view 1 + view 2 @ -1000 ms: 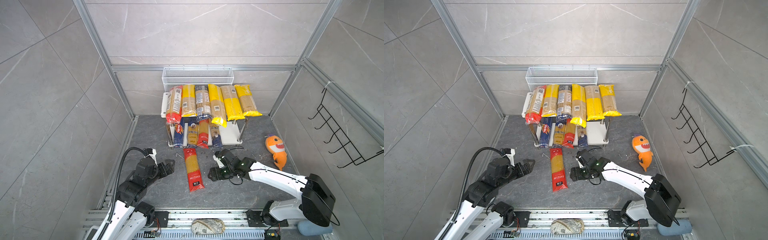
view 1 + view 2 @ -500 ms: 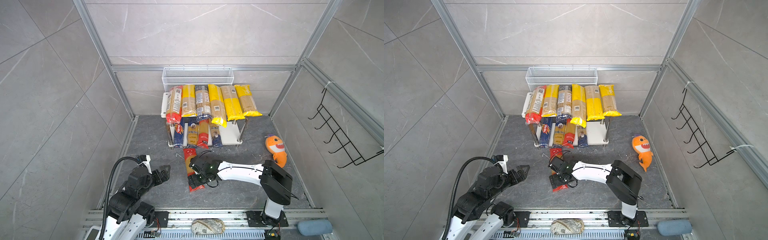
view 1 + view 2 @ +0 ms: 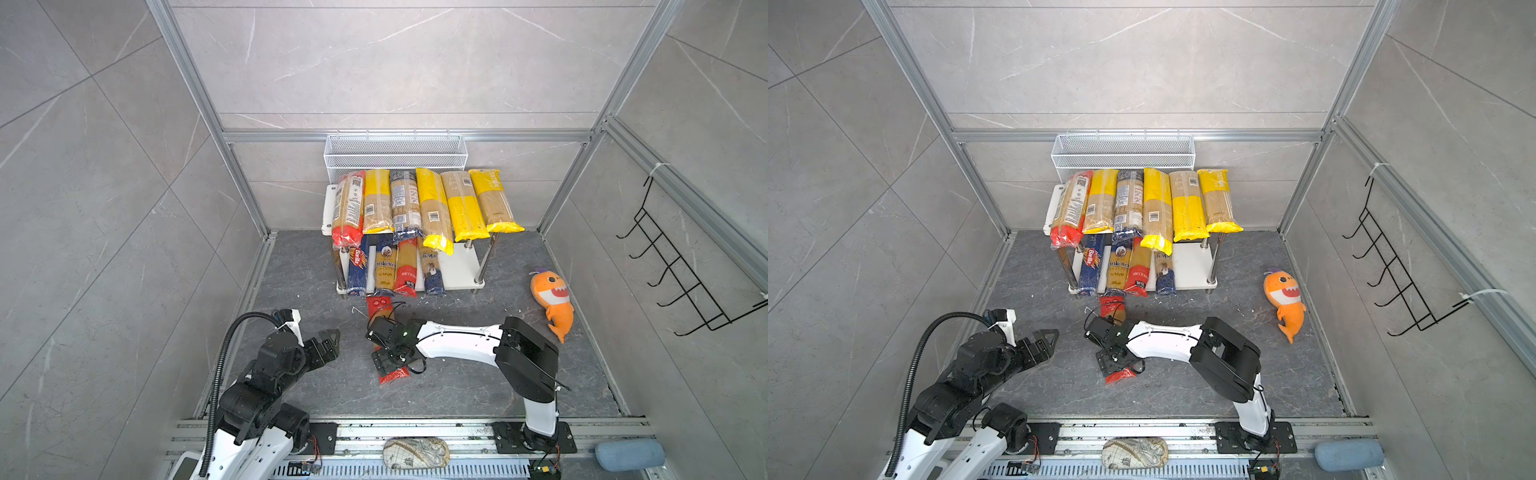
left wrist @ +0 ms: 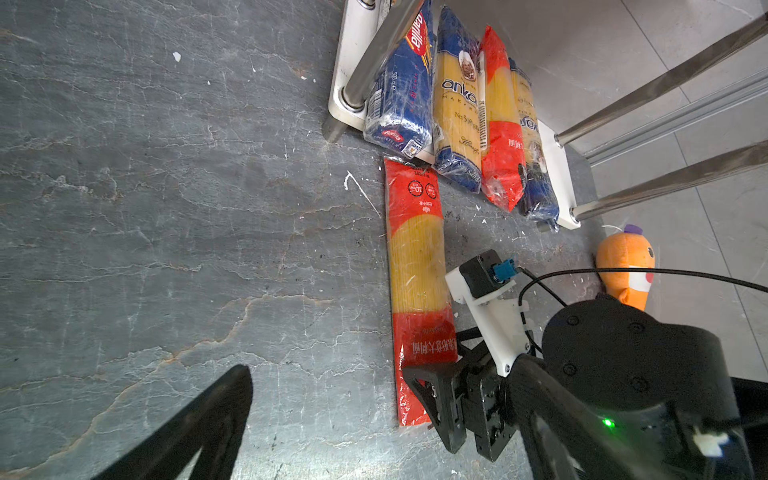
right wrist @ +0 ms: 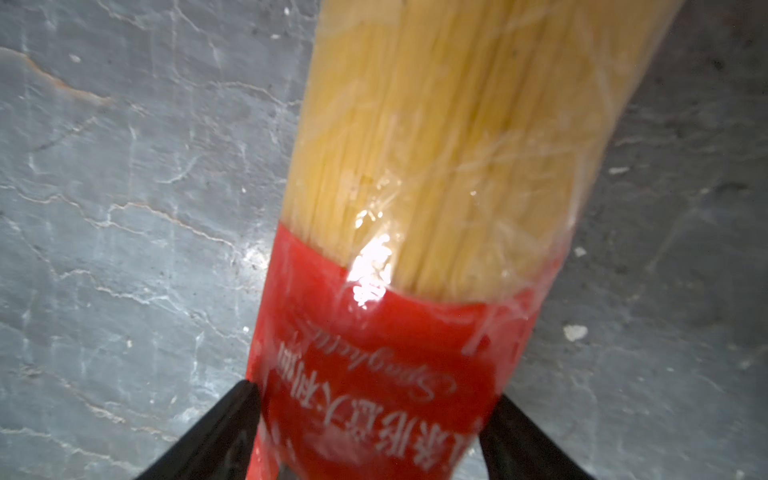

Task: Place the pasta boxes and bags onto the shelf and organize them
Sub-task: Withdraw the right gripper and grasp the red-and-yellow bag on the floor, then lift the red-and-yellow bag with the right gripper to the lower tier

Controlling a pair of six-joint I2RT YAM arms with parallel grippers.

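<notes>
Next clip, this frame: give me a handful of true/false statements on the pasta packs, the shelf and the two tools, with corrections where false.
1. The right tool straddles the red-ended pack lying on the floor. True.
2. The left tool holds a blue pack. False: the left tool is open and empty above bare floor.
3. A row of six packs lies across the top board of the shelf. True.
4. The lower board is filled from end to end. False: four packs take its left part; its right part is bare.
5. The orange plush toy sits on the shelf. False: the orange plush toy lies on the floor, right of the shelf in both top views.
</notes>
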